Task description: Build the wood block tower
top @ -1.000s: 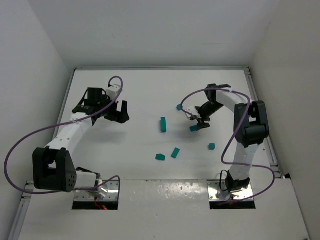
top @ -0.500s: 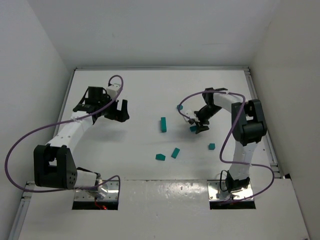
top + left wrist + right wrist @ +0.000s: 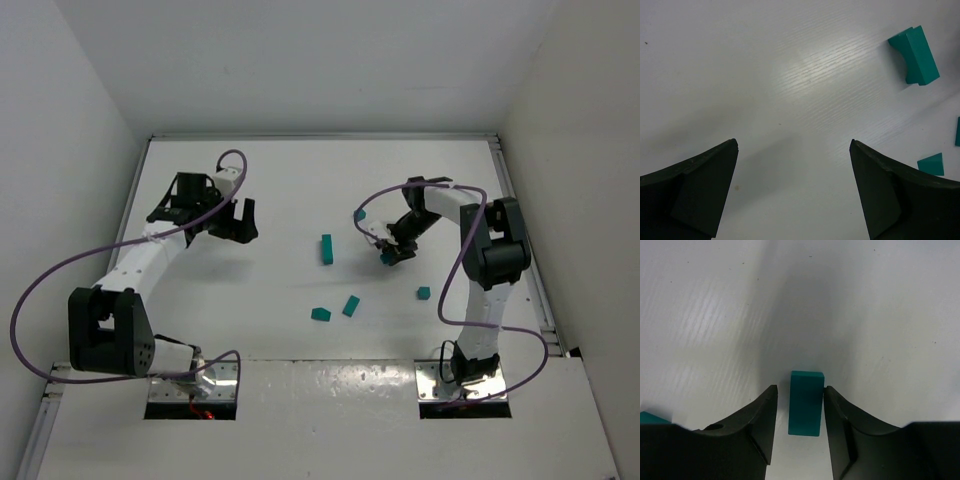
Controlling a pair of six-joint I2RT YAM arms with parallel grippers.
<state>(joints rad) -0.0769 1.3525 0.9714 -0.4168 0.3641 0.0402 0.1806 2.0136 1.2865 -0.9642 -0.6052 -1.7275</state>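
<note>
Several small teal wood blocks lie scattered on the white table point(image 3: 290, 190). An upright bar point(image 3: 326, 249) stands mid-table. A small block point(image 3: 359, 214) lies behind it to the right, two blocks point(image 3: 351, 305) point(image 3: 320, 314) lie nearer, and one point(image 3: 424, 293) is at the right. My right gripper point(image 3: 392, 250) is low on the table, straddling a bar block point(image 3: 806, 402). Its right finger touches the block and a thin gap shows at the left finger. My left gripper point(image 3: 243, 222) is open wide and empty over bare table. No stacked tower is in view.
The left wrist view shows the upright bar point(image 3: 915, 55) at top right and the corner of another block point(image 3: 931, 164) by the right finger. White walls close in the table on three sides. Purple cables loop off both arms.
My right gripper has moved a little left and down over the bar block, so that its jaws now stand on either side of it. The left arm has not moved.
</note>
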